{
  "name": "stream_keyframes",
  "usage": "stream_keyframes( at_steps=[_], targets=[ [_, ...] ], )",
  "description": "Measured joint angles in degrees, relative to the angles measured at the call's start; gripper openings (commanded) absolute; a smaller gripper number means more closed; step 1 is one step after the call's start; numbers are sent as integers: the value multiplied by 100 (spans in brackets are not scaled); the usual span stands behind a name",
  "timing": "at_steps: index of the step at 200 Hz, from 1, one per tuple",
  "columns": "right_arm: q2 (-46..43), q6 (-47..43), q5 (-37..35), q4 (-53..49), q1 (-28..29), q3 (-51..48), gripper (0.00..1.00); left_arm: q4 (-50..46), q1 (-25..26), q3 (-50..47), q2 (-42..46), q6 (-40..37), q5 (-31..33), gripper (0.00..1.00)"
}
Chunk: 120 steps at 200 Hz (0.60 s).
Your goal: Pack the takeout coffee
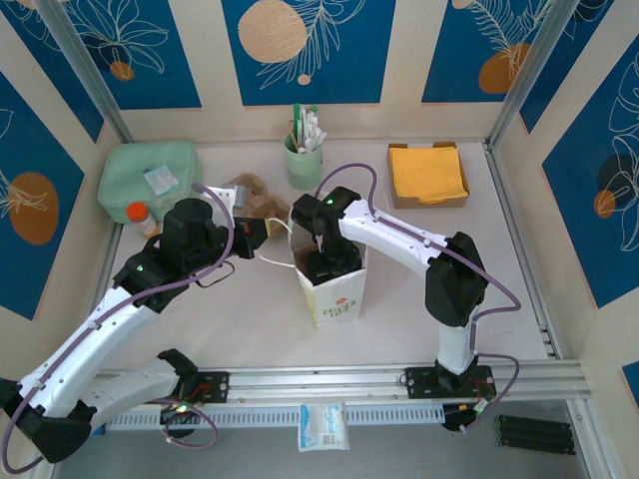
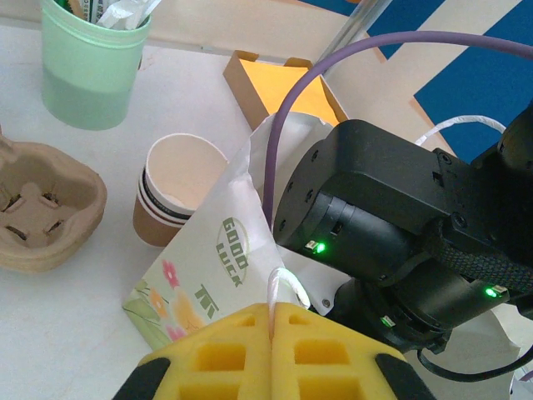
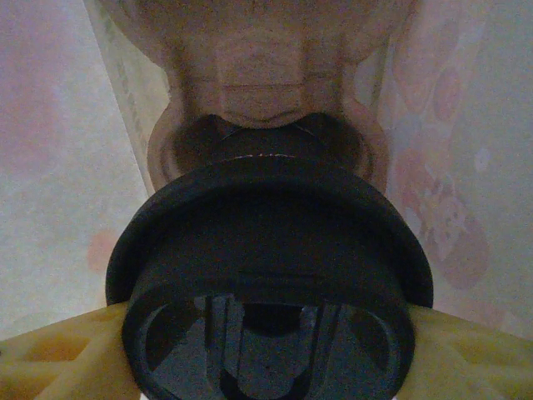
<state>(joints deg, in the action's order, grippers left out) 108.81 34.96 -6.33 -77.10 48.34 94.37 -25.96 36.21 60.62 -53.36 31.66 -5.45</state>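
Gripping takeout coffee [image 3: 266,217] in right claw [image 3: 266,358], pinching bag handle [image 2: 280,273] in left claw [image 2: 272,333], risking a spill by missing the carrier pocket [image 3: 185,143].

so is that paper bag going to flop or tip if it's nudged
Probably floppy: the paper bag looks thin and creased. Likely light and apt to tip: it stands tall and narrow, and the left gripper pinches its white handle.
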Motion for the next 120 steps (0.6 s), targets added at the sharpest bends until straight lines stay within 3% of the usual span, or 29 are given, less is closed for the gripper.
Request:
stream_keyframes(
  at_steps=[56,120],
  targets=[
    [0,20,35,-2,0,-4,70,0,0,0,0,0,0,0],
    [15,42,24,-46,17,68,81,0,0,0,0,0,0,0]
  ],
)
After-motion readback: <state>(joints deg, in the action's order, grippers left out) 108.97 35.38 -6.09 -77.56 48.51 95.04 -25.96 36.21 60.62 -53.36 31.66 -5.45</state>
